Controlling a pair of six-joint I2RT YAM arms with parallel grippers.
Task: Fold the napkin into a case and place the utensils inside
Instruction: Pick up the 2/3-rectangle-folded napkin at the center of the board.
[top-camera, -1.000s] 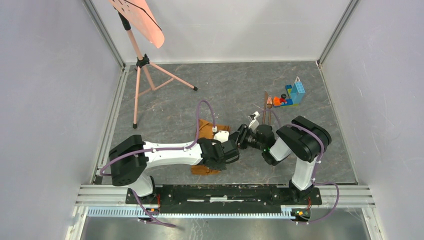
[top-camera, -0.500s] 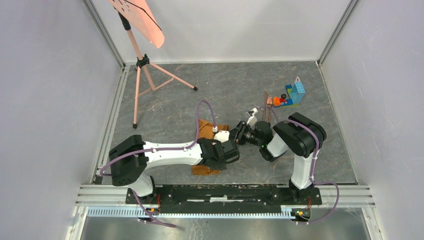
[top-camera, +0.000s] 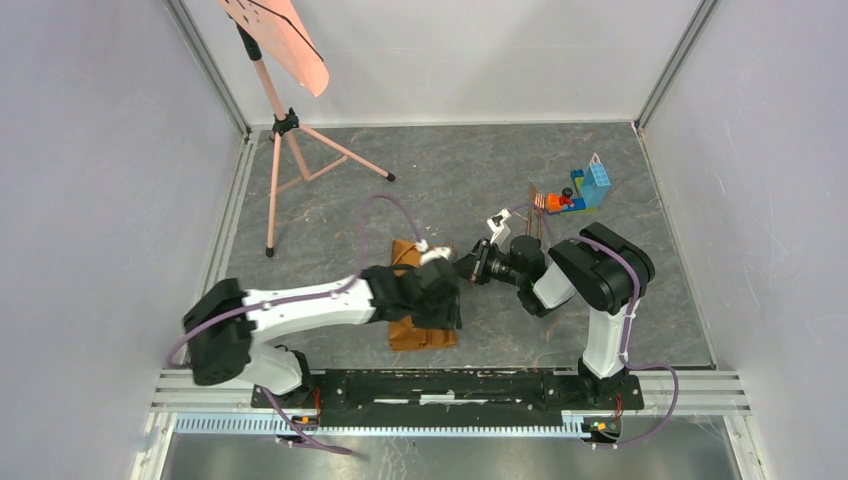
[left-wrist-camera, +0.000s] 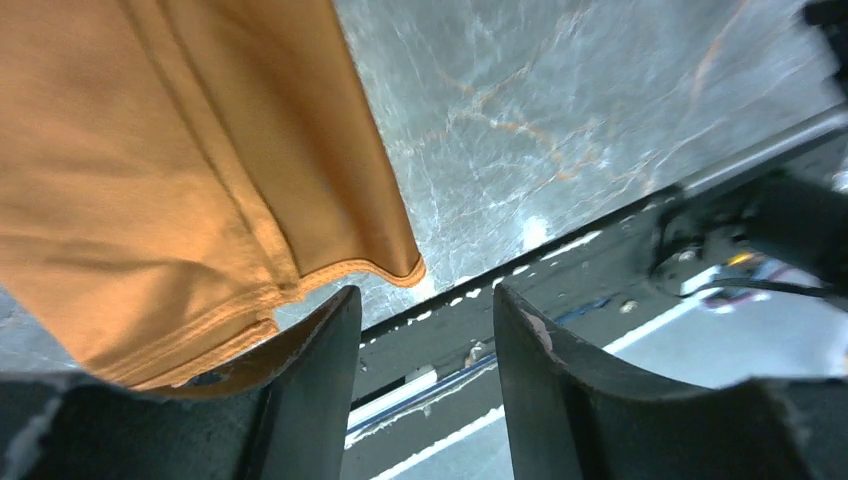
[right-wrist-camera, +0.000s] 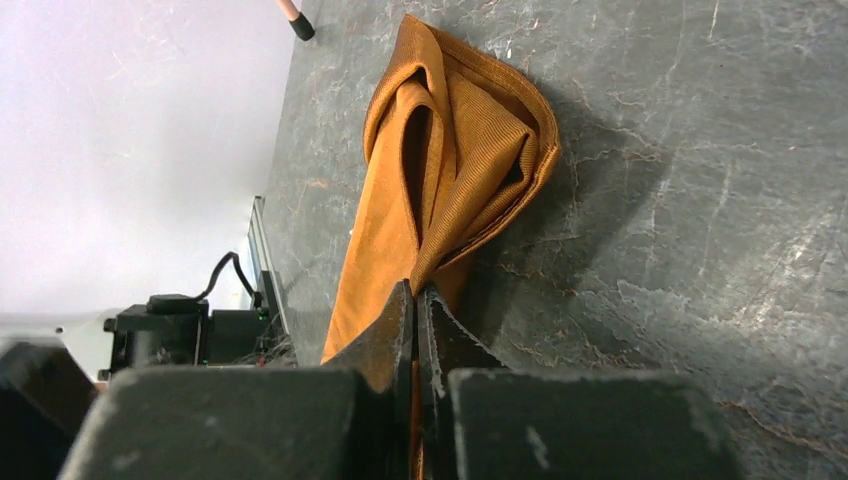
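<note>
The napkin is a shiny orange-brown cloth, folded into a long, narrow bundle of several hemmed layers. It lies on the grey marbled surface. One end gapes in loose loops, and an edge is pinched in the closed right gripper. The utensils, two slim, dark reddish-brown pieces, lie side by side, well apart from it, farther back and to the right.

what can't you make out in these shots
- Top view: the left arm covers the middle of the napkin.
- Top view: the utensils are too small to tell fork from knife; neither wrist view shows them.
- Right wrist view: the right gripper hides the napkin's near end.
- Left wrist view: the top and left edges cut off the napkin.
- Top view: the top edge cuts off the pink sheet.
</note>
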